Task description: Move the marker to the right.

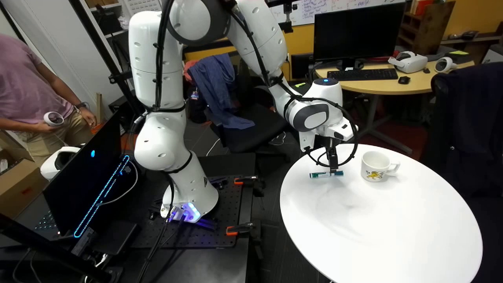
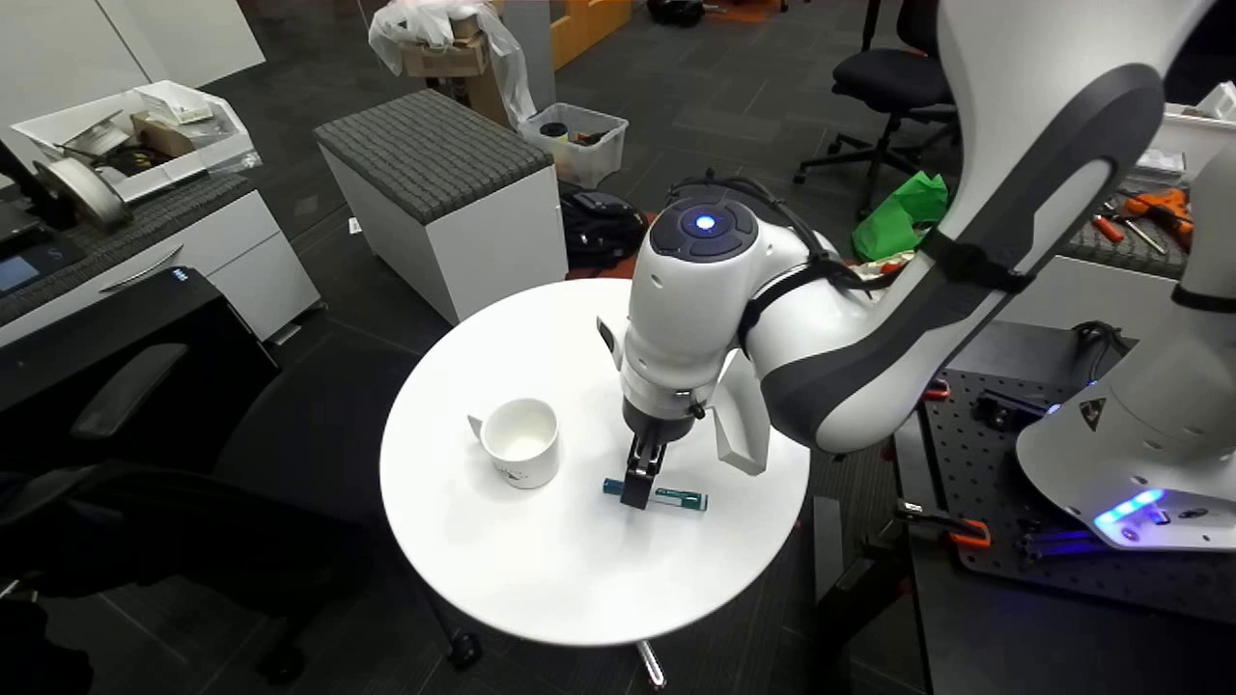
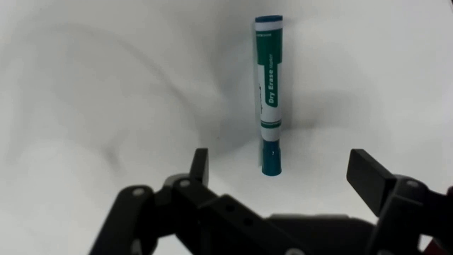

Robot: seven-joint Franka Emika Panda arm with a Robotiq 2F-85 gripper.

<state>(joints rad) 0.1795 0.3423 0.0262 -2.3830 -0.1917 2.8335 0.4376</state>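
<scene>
The marker (image 3: 270, 92) is a teal-green pen with a white section and a blue-green cap. It lies flat on the white round table (image 1: 397, 232). In the wrist view it runs up and down, with its cap end toward the jaws. My gripper (image 3: 279, 153) is open, one finger on each side of the cap end, both apart from the marker. The gripper also shows in an exterior view (image 1: 333, 168), where it hides part of the marker (image 1: 317, 175). In an exterior view (image 2: 638, 486) the fingers hide a short part of the marker (image 2: 682, 498) too.
A white mug (image 1: 374, 168) with a yellow print stands on the table near the marker, beyond its cap end; it also shows in an exterior view (image 2: 522, 454). A desk with a monitor (image 1: 357, 35) stands behind. A chair (image 2: 106, 405) is near the table.
</scene>
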